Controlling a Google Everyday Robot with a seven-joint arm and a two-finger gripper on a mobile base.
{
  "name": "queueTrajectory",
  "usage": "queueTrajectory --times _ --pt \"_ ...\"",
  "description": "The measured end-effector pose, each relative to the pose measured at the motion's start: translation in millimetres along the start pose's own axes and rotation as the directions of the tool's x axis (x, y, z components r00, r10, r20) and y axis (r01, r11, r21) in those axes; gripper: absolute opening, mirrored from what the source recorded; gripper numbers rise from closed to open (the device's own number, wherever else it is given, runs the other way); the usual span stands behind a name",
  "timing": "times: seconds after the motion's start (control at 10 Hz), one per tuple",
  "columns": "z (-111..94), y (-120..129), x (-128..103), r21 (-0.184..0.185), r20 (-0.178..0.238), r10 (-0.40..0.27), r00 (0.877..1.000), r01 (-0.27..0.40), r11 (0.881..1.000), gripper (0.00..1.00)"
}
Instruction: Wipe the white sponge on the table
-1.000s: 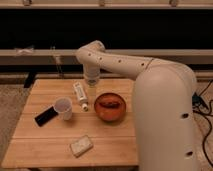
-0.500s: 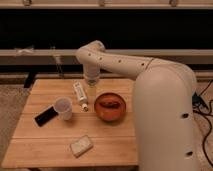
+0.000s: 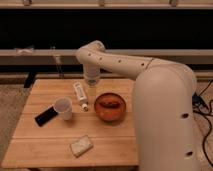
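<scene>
The white sponge [image 3: 81,146] lies flat near the front edge of the light wooden table [image 3: 45,132], a little left of its middle. My gripper [image 3: 92,91] hangs from the white arm over the far middle of the table, between the white tube and the bowl. It is well behind the sponge and apart from it.
A white tube with a cap [image 3: 80,95] lies just left of the gripper. An orange-brown bowl [image 3: 110,106] sits right of it. A translucent cup [image 3: 64,108] and a flat black object [image 3: 45,116] are at the left. My white body [image 3: 167,120] fills the right side.
</scene>
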State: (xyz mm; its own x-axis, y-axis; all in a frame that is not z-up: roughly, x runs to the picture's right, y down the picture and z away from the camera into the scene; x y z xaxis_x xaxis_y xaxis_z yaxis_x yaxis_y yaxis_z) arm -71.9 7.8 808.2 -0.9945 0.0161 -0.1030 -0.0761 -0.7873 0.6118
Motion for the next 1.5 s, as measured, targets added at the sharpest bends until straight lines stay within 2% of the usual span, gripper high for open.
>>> queueTrajectory --times 1.1,1.3,1.5 --pt "0.2 -1.1 -0.7 0.0 0.003 -0.001 1.0 0.001 1.0 0.8" --pt "0.3 -12.2 0.2 -0.015 0.03 -0.033 0.999 0.033 0.999 0.8" --pt "0.3 -34.5 14.8 -0.029 0.044 -0.085 0.995 0.086 0.996 0.8"
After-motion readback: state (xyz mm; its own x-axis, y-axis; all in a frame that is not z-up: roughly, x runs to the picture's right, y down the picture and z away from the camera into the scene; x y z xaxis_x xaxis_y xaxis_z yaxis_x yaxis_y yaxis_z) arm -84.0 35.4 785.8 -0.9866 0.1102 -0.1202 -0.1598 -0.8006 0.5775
